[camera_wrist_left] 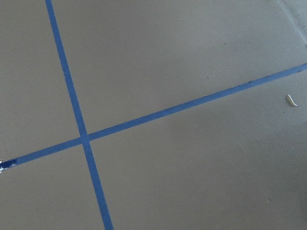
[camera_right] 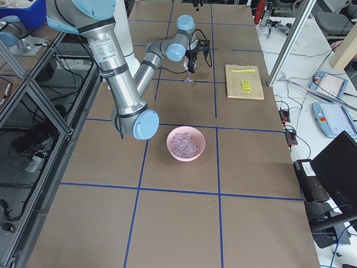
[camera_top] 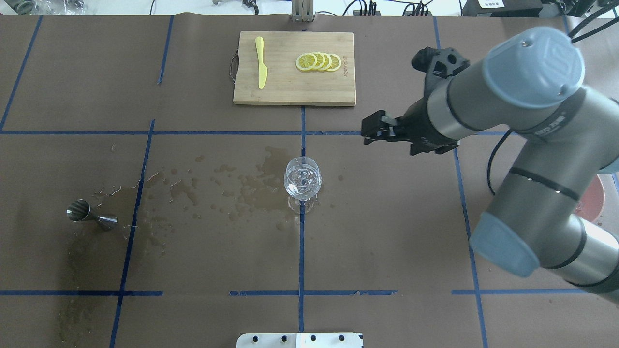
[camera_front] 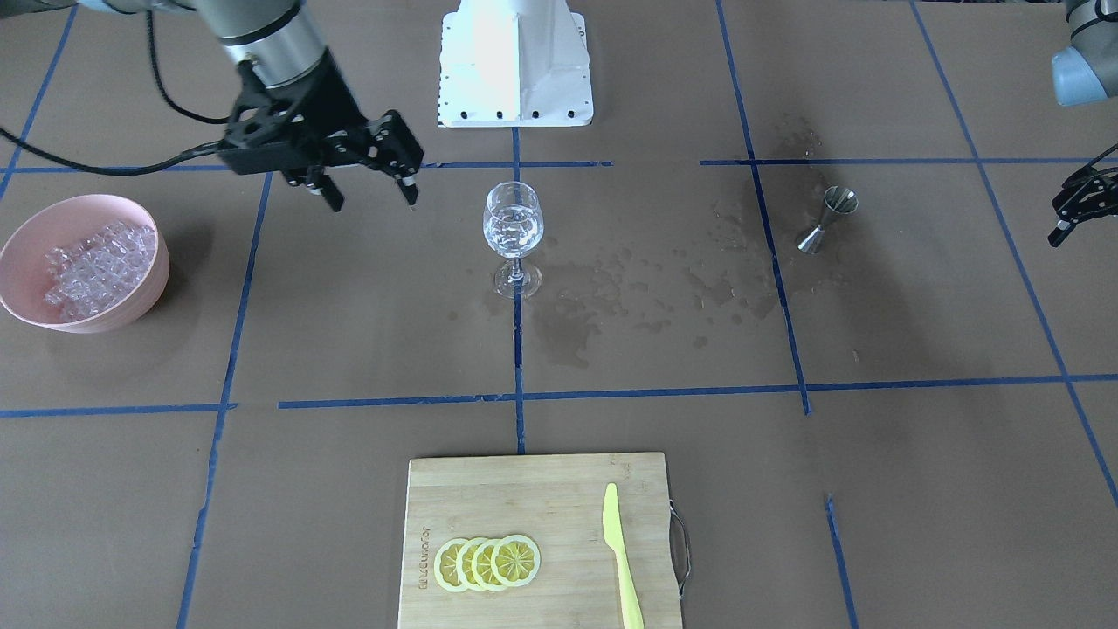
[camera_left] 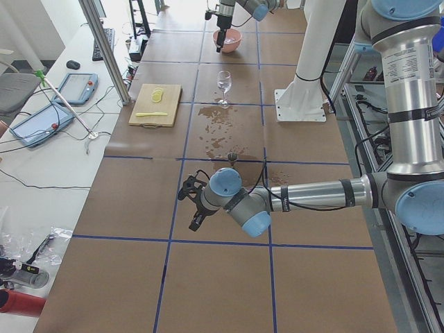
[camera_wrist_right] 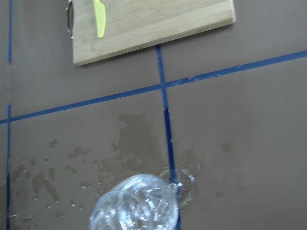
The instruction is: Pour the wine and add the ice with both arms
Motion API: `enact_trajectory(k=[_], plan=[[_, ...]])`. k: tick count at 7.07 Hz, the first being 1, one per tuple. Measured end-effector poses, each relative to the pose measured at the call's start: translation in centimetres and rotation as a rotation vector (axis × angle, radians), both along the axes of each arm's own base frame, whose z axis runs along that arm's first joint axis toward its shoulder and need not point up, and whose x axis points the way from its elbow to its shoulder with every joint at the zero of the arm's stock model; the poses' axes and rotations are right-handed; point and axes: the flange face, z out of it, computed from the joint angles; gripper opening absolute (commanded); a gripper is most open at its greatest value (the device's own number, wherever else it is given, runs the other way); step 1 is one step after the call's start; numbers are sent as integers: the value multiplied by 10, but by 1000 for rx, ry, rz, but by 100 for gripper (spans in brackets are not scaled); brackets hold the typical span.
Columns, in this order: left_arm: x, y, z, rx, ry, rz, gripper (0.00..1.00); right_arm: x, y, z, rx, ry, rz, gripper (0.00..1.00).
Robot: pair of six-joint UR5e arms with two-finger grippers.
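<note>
While my right pincer hangs: its two fingers are wide apart and hold nothing. It is up in the air between the pink bowl and the glass, so it can go to either one.
My left pincer: off by the left end of the counter, out of the way. It is wide apart.
Glass: stands up in the middle of the counter, where each pincer can get to it.
Wine: clear stuff shines inside the glass. I think that is the wine, maybe with some cubes, but I cannot tell them apart.
Ice: a heap of clear cubes in the pink bowl, near the right end.
Little metal cup: lies on its side near the left end, so I think the pouring is done.
Wet spots: on the counter between the metal cup and the glass.
Board: at the far edge, with lemon slices and a yellow knife. Not my job.
Next, I think: both arms draw back.
</note>
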Motion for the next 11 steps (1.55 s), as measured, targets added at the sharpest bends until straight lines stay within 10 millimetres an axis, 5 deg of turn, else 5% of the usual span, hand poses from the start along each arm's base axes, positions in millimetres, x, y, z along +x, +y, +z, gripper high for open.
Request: enact_trajectory(k=[2, 4, 7, 9, 10, 11], plan=[[-3, -10, 4, -70, -33, 8, 100, 93, -38, 98, 73, 151, -44, 100], [-22, -43, -15, -165, 0, 39, 100, 186, -72, 192, 110, 259, -116, 100], [-82, -109, -63, -221, -40, 71, 100, 319, -101, 336, 127, 292, -249, 100], [-110, -111, -77, -298, -26, 62, 100, 362, -88, 413, 96, 273, -302, 100], [-112, -98, -80, -317, 6, 63, 100, 368, -79, 434, 91, 250, -325, 100], [-112, -82, -82, -318, 20, 65, 100, 369, -76, 435, 97, 233, -329, 100]])
